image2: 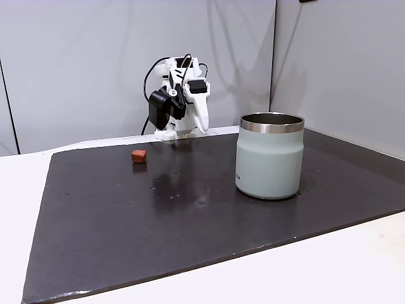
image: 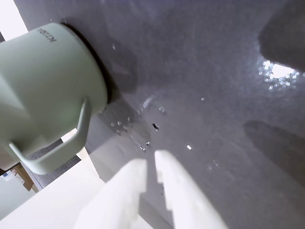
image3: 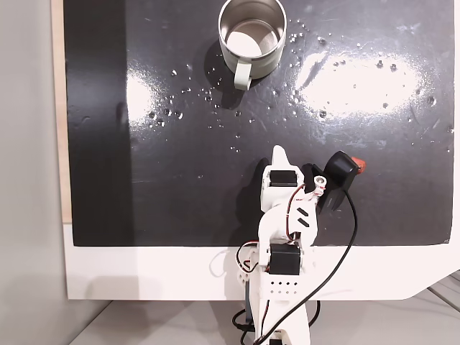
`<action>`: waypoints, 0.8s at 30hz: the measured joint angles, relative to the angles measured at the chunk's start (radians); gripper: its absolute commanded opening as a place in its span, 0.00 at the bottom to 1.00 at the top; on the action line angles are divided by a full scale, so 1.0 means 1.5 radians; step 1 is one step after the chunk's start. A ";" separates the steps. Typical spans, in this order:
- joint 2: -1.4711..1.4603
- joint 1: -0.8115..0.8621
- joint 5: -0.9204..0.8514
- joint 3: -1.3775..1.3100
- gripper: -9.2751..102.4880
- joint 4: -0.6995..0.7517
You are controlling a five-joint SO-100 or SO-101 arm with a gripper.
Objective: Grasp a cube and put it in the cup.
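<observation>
The arm is folded back at the mat's near edge as the overhead fixed view frames it, with the gripper point(image3: 280, 154) pointing out over the dark mat point(image3: 144, 180). In the wrist view the two white fingers point(image: 128, 186) lie close together with a narrow gap between them and nothing held.

The cube point(image2: 138, 155) rests on the mat near that same edge, off to the right of the arm in the overhead fixed view and partly hidden there behind the black wrist camera point(image3: 338, 176). The cup point(image3: 252, 29) stands upright near the opposite edge of the mat, well apart from the cube, mouth open and handle point(image3: 242, 74) turned toward the arm. The cup does have a handle, visible in the wrist view and from above.

Risks, as judged from this layout:
- The cube is very small. A slightly off-centre closure could push it aside or flick it out.
- The mat is glossy and speckled with droplets or specks; the cube may slide when nudged.
- The fingers point toward the cup, not the cube, so a sideways swing is needed first.
- On delivery, the steel rim point(image2: 271, 123) stands high; a low approach could strike the cup wall or the handle.

Nothing lies on the mat between cube and cup. A black cable point(image3: 345, 251) trails from the camera beside the arm and could snag during rotation.
</observation>
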 measured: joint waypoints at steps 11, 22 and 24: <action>0.000 -0.005 -0.001 0.000 0.08 0.000; 0.000 -0.005 -0.001 0.000 0.08 0.000; 0.000 -0.005 -0.002 0.000 0.08 0.000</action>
